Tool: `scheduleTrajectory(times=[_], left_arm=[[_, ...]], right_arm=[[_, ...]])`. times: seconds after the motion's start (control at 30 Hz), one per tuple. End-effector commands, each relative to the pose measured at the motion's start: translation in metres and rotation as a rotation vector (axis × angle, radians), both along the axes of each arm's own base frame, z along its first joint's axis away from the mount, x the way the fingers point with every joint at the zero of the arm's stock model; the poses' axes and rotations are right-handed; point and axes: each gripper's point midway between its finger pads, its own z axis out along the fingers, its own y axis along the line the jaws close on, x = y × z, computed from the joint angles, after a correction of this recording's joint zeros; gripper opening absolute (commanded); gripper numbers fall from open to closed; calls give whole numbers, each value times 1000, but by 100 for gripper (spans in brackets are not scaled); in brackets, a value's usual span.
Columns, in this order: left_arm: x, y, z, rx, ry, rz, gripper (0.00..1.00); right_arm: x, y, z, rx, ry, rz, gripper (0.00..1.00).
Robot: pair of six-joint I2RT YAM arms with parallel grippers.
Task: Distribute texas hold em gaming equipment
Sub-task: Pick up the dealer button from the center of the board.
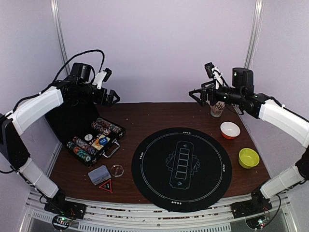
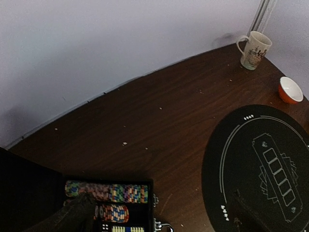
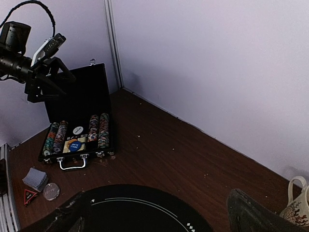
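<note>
An open black case [image 1: 94,140] at the table's left holds rows of stripe-edged poker chips [image 2: 108,192], a blue button [image 3: 74,145] and a white one [image 1: 88,137]. In front of it lie a grey-blue deck of cards [image 1: 99,175], a clear round button [image 1: 117,170] and a red triangle marker [image 1: 106,186]. My left gripper [image 1: 113,98] hangs high above the case's far side, open and empty. My right gripper [image 1: 195,94] is raised at the back right beside the mug, also open and empty.
A round black mat [image 1: 182,169] with printed card outlines fills the table's middle. A patterned mug [image 1: 217,108] stands at the back right, with an orange bowl [image 1: 230,130] and a green bowl [image 1: 248,158] along the right edge. The case lid stands upright.
</note>
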Motion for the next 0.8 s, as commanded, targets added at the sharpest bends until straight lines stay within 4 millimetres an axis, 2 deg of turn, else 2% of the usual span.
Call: scheduleTrajectory(times=[0.0,0.13,0.3,0.43,0.53,0.6,0.7,0.77], left_arm=[[-29,-18,-4,-123,150,-53,98],[-34,2,-30,-25,237,44,98],[-31,35,-81,168,380,195,98],[-32,46,-100,221,431,252,98],[-46,31,-105,176,484,174,98],[-67,5,-105,123,521,35,98],[-99,-27,-110,199,492,-143,98],[-105,-31,-113,241,484,-151,98]], right_arm=[[-14,16,-10,-39,79,100,100],[-18,17,-12,-64,81,103,100],[-15,9,-24,-139,87,51,100],[-13,5,-37,-174,104,27,100],[-16,6,-44,-186,116,35,100],[-17,6,-49,-198,121,37,100],[-18,9,-53,-207,125,44,100],[-18,12,-55,-208,126,49,100]])
